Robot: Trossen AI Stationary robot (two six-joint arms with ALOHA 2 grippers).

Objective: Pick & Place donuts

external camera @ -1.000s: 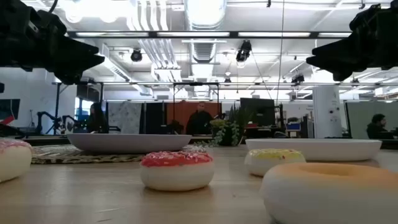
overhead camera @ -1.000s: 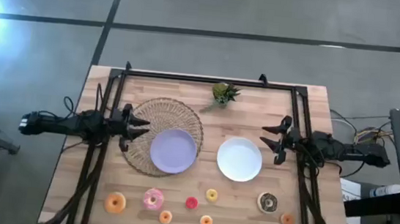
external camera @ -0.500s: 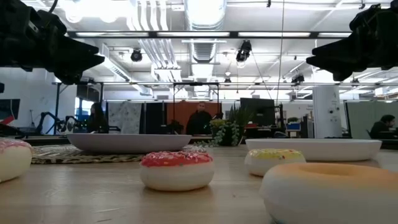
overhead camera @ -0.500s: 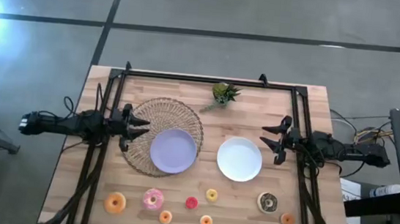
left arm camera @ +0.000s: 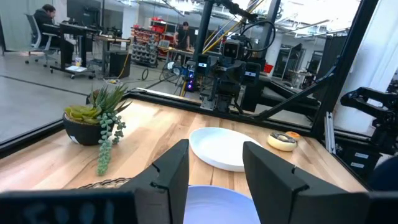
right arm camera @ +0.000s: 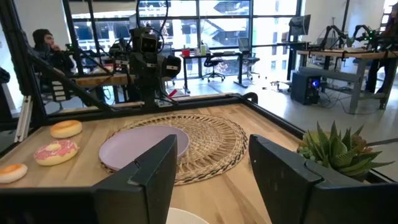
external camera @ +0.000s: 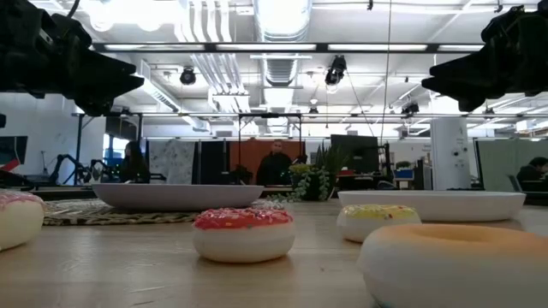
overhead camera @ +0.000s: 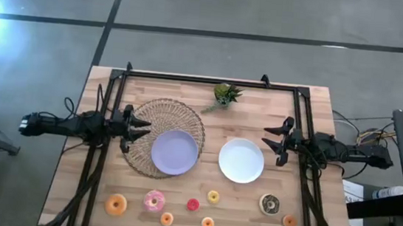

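Several toy donuts lie flat in a loose row along the table's near edge: a large orange one (overhead camera: pixel 115 205), a pink-sprinkled one (overhead camera: pixel 154 200), a red one (overhead camera: pixel 193 204), a yellow one (overhead camera: pixel 213 196), a chocolate one (overhead camera: pixel 269 204) and three small orange ones (overhead camera: pixel 167 219) (overhead camera: pixel 208 223) (overhead camera: pixel 289 222). My left gripper (overhead camera: pixel 144 127) hovers open above the woven mat's left edge. My right gripper (overhead camera: pixel 265 142) hovers open just right of the white plate (overhead camera: pixel 241 161). Both are held high (external camera: pixel 111 83) (external camera: pixel 441 83) and touch nothing. The wrist views show each pair of fingers spread (left arm camera: pixel 214 180) (right arm camera: pixel 211 180).
A lavender plate (overhead camera: pixel 175 153) sits on a round woven mat (overhead camera: pixel 158 116). A small green plant (overhead camera: pixel 225 94) stands near the far edge. A dark frame (overhead camera: pixel 212 79) runs along the far and side edges. Bare wood lies between plates and donuts. People work at desks in the room beyond.
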